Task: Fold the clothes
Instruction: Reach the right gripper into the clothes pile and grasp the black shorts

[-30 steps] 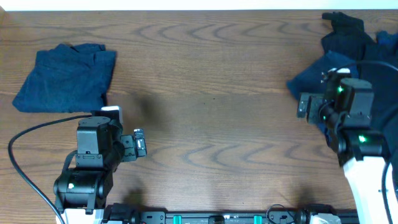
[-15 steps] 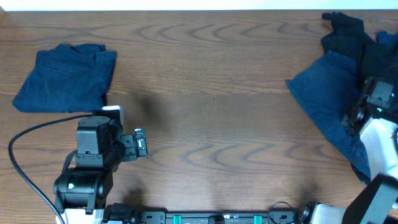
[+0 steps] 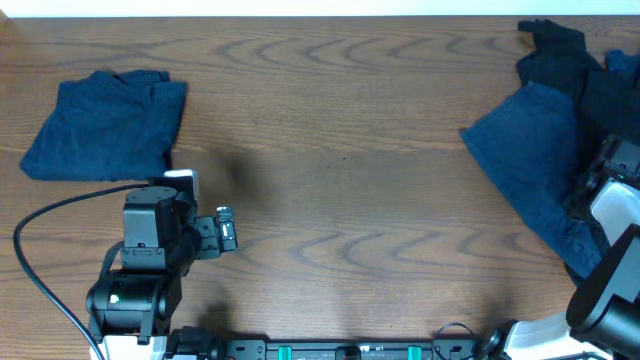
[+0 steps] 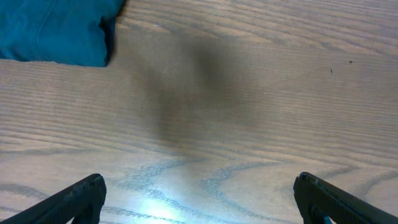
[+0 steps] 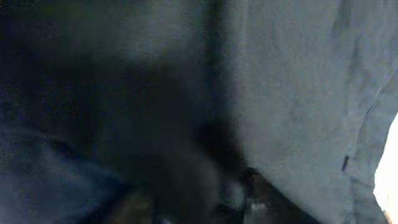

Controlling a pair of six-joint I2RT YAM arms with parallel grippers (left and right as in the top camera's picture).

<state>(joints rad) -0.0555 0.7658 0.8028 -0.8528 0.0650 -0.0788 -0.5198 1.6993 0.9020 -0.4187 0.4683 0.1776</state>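
Note:
A folded dark-blue garment (image 3: 105,125) lies at the table's far left; its corner (image 4: 56,28) shows in the left wrist view. More clothes are piled at the right edge: a spread blue piece (image 3: 525,150) and black pieces (image 3: 555,55). My left gripper (image 3: 228,228) (image 4: 199,199) hangs open over bare wood, below that folded garment. My right gripper (image 3: 592,185) (image 5: 199,205) is down in the pile, where blue cloth (image 5: 298,93) meets dark cloth (image 5: 93,93). A dark fold bulges between its fingers, which are partly drawn in. That view is too blurred to show a grip.
The wooden table (image 3: 340,170) runs bare between the two heaps. The left arm's black cable (image 3: 40,230) loops over the near-left part. The right arm's white base (image 3: 615,290) stands at the near-right corner.
The right arm has swung right, from the blue piece's left part to the pile's right side, and lowered into the cloth with its fingers drawing together. The left arm has not moved.

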